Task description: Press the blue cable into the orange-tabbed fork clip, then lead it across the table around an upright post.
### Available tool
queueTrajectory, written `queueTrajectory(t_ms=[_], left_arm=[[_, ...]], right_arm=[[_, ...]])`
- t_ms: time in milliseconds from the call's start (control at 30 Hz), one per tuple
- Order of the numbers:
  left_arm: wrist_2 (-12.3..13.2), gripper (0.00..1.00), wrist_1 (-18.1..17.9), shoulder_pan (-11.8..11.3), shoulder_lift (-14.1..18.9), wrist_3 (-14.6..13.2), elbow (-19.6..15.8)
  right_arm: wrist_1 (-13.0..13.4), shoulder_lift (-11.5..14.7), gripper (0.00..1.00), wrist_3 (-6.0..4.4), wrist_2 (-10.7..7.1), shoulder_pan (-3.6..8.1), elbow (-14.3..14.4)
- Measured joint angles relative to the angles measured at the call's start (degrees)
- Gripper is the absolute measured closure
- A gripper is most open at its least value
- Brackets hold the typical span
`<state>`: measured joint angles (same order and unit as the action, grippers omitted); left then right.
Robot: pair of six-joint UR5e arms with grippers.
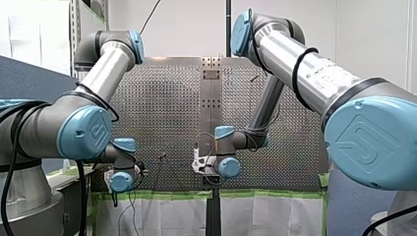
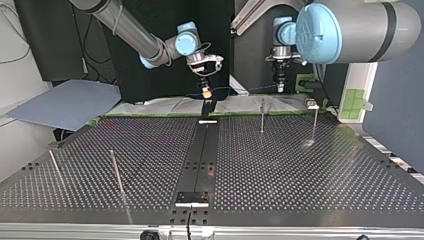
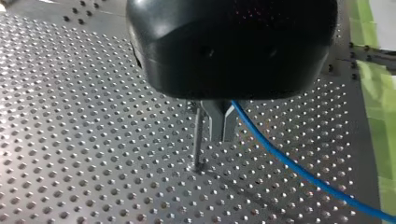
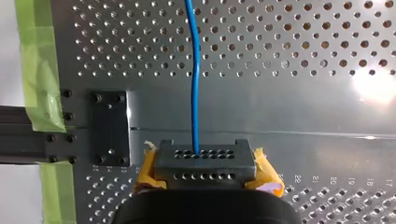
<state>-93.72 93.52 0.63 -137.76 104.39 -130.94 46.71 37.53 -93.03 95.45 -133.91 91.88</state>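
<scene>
The blue cable passes beside my left fingers [image 3: 215, 123], and my right fingers [image 4: 264, 172] hold the black holed block it runs into. Both hang near the surface's [image 4: 303, 116] taped edge.

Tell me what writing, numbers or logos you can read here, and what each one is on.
"22", "21", "20", "18", "17": tiny numbers printed on the perforated table, beside my right gripper.
Embossed logo, no legible letters: blue joint cap of my right arm.
Dark print on my right arm's silver tube: too blurred to read.
Blue cable: no text.
</scene>
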Motion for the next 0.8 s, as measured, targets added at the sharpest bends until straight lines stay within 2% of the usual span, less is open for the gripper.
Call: queueTrajectory(t_ms=[300,467,800], left_arm=[[0.87,1.00,1.27,-0.08,-0.77,0.29,1.91],[1.52,1.00,3.04,-0.14,-0.78,0.71,4.10],[1.63,1.00,5.56,-0.93,-0.80,2.27,7.84]], right_arm=[[-0.01,-0.04,1.00,0.20,-0.24,1.02,-0.48],[0.16,-0.06,1.00,0.38,-0.44,1.48,-0.50],[0.10,-0.06,1.00,0.73,-1.38,1.74,-0.50]])
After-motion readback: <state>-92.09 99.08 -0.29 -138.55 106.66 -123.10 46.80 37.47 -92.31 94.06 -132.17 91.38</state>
